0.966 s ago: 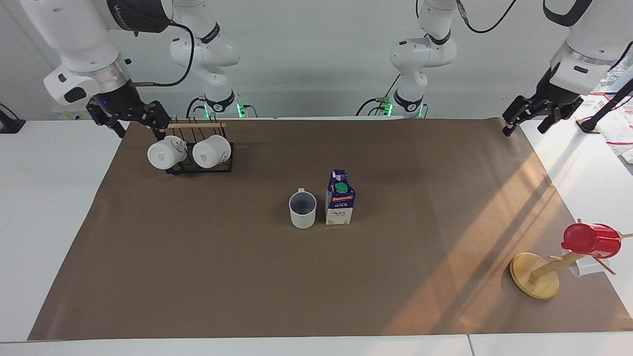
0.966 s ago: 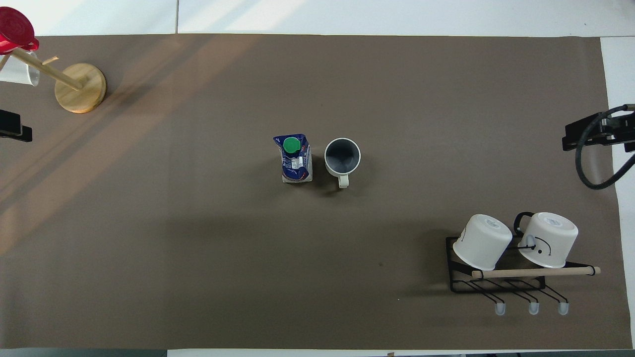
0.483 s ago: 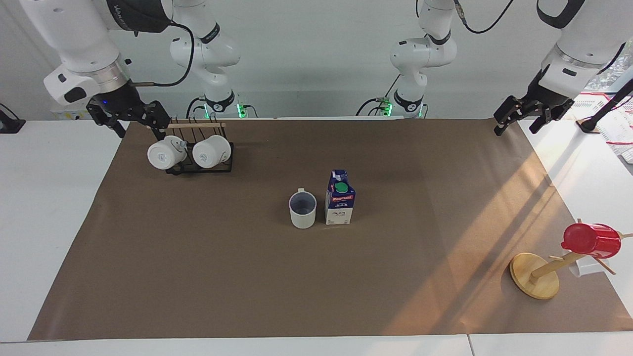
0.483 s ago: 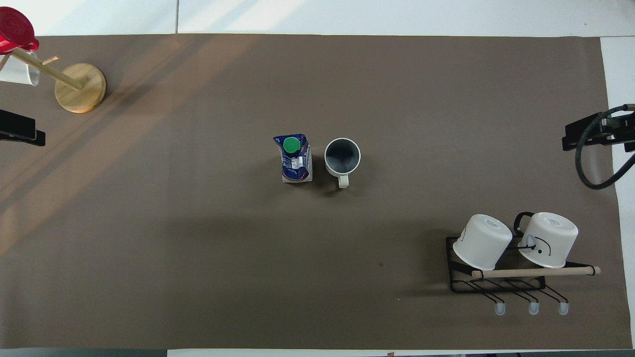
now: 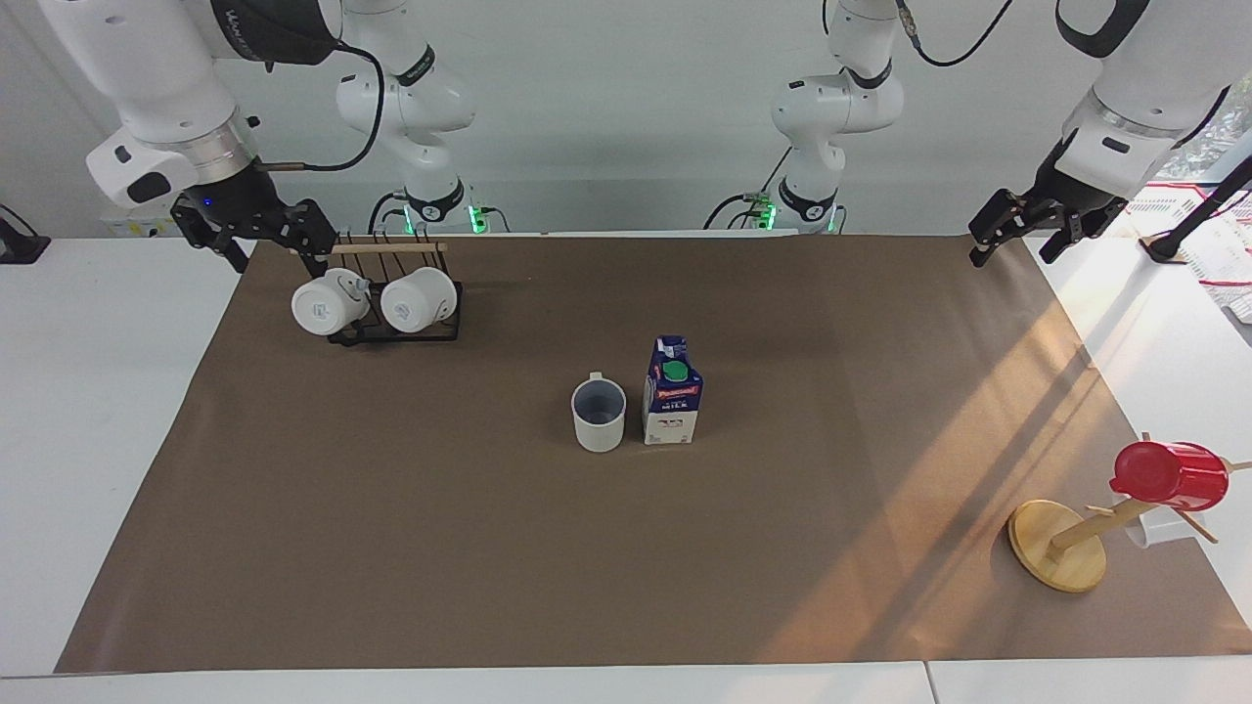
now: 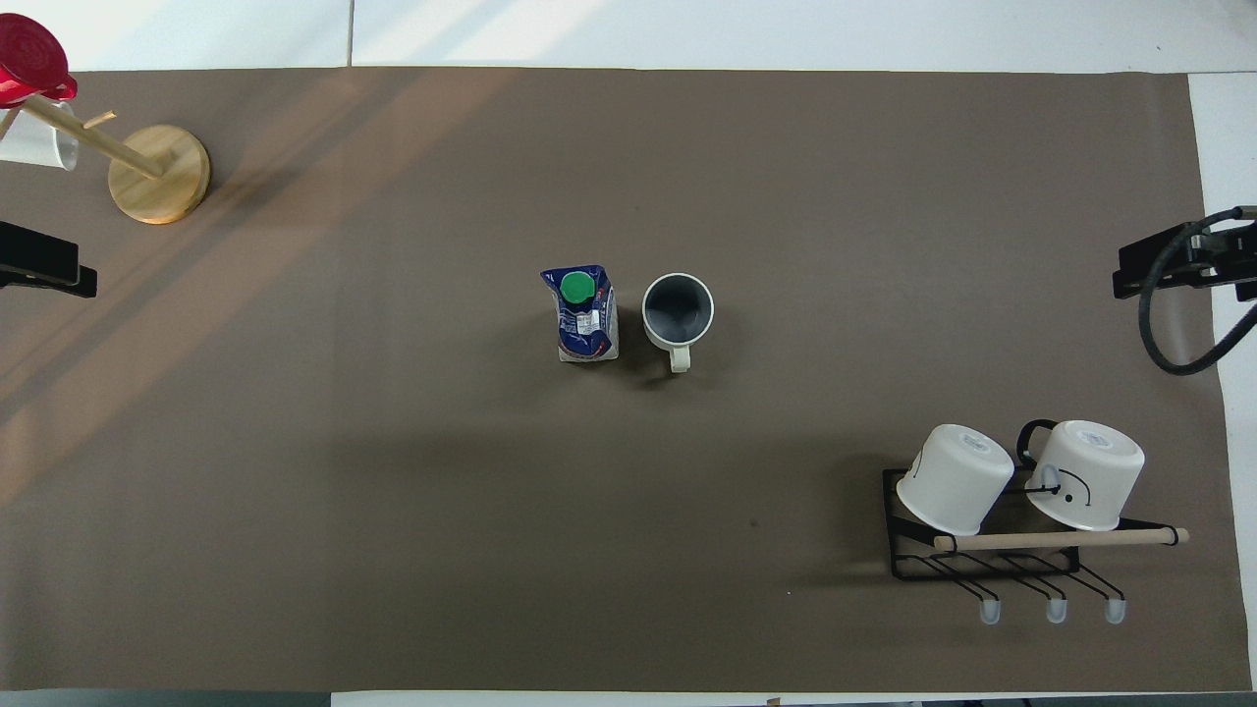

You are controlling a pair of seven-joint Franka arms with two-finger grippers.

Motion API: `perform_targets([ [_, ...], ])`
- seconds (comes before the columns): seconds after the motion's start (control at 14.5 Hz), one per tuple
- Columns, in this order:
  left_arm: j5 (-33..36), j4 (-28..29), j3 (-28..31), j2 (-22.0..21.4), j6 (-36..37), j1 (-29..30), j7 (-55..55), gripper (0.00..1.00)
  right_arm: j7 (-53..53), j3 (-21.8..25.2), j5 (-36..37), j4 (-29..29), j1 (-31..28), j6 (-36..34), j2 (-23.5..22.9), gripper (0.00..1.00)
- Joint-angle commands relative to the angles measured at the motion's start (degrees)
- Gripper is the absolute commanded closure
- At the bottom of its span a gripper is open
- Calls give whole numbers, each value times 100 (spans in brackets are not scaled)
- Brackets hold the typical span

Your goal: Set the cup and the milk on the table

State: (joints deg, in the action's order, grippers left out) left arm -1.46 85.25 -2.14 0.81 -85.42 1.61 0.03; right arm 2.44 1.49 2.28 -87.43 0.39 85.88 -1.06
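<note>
Overhead view: cup (image 6: pixel 678 310) at three o'clock of milk (image 6: pixel 581 314), nearly touching; my left gripper (image 5: pixel 1012 230) and right gripper (image 5: pixel 256 238) gape empty — careless reaching topples either.

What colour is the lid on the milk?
Green: the milk has a round cap, clearest in the overhead view.

White table (image 5: pixel 88 411) (image 6: pixel 687 29), wide brown sheet (image 5: pixel 411 548) (image 6: pixel 393 491) spread over most of top. Mid-sheet: cup (image 5: pixel 598 416) (image 6: pixel 678 312) upright, mouth up, handle toward robots; milk (image 5: pixel 672 391) (image 6: pixel 583 313) upright just beside it, toward left arm's end, small gap between. Black wire rack (image 5: pixel 391 318) (image 6: pixel 992 550) near robots at right arm's end, two white mugs tipped on it. Round wooden stand (image 5: pixel 1056 545) (image 6: pixel 159 174) far from robots at left arm's end, carrying red cup.
</note>
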Motion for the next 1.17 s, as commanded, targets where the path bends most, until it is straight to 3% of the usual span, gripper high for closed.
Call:
perform_targets([
  [0.0,93,133,47,-160,78,-47,-20,0,-147,-35,-9,-125,-56,139,71,0],
  [1.1,119,220,38,-204,-10,-56,-90,0,-121,-35,-17,-55,-74,78,54,0],
])
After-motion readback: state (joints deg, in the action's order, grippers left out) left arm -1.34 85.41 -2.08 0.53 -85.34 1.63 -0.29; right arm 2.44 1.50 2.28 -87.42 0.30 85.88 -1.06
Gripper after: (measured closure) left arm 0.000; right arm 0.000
